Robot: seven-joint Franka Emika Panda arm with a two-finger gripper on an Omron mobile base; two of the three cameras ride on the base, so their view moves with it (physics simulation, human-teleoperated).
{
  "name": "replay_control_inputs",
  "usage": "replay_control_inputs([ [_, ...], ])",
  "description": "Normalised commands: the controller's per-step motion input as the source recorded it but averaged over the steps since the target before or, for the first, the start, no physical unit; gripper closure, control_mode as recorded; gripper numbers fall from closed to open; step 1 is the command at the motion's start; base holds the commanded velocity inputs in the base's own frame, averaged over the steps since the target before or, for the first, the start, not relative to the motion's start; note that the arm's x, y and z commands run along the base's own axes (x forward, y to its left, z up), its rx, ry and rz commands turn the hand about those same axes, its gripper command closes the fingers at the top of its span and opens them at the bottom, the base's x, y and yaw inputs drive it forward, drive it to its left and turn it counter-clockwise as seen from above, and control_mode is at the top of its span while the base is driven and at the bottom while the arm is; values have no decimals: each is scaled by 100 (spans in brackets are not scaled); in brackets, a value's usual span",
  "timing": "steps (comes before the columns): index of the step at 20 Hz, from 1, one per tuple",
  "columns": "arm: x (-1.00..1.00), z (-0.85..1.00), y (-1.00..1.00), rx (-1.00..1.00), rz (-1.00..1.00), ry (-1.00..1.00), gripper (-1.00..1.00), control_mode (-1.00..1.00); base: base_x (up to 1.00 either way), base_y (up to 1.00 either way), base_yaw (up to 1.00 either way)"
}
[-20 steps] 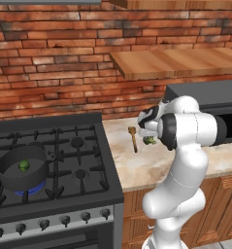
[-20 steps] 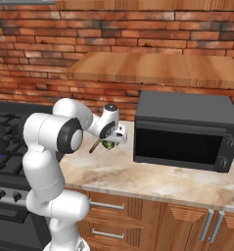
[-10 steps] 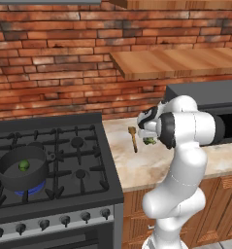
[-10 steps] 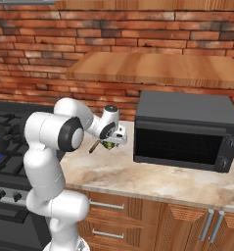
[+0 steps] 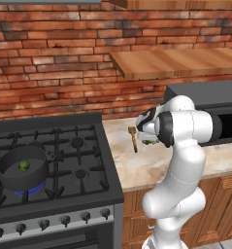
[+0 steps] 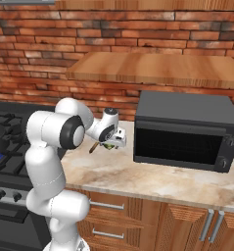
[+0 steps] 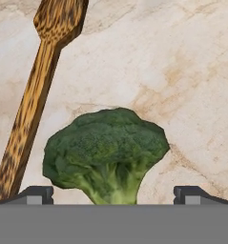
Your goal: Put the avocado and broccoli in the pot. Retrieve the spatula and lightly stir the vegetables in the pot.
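Note:
The broccoli [image 7: 106,152] lies on the stone counter, lumpy head up in the hand view, stalk toward the camera. My gripper [image 7: 114,195] is open just above it, one fingertip on each side, not touching. In the base views the gripper [image 5: 148,137] [image 6: 111,142] points down at the broccoli [image 5: 150,142] [image 6: 109,146]. The brown wooden spatula [image 7: 34,95] [image 5: 133,138] lies on the counter beside the broccoli, on the stove side. The dark grey pot [image 5: 20,182] stands on the front left burner with the round dark avocado [image 5: 24,165] inside.
The black gas stove [image 5: 74,160] takes up the left of the counter. A black microwave [image 6: 184,130] stands on the counter to the right of the gripper. A wooden shelf [image 6: 152,68] juts from the brick wall above.

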Motion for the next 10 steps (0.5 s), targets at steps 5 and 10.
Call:
replay_control_inputs([
  [5, 0, 0, 0, 0, 0, 0, -100, -100, 0, 0, 0],
  [10, 0, 0, 0, 0, 0, 0, 100, -100, 0, 0, 0],
])
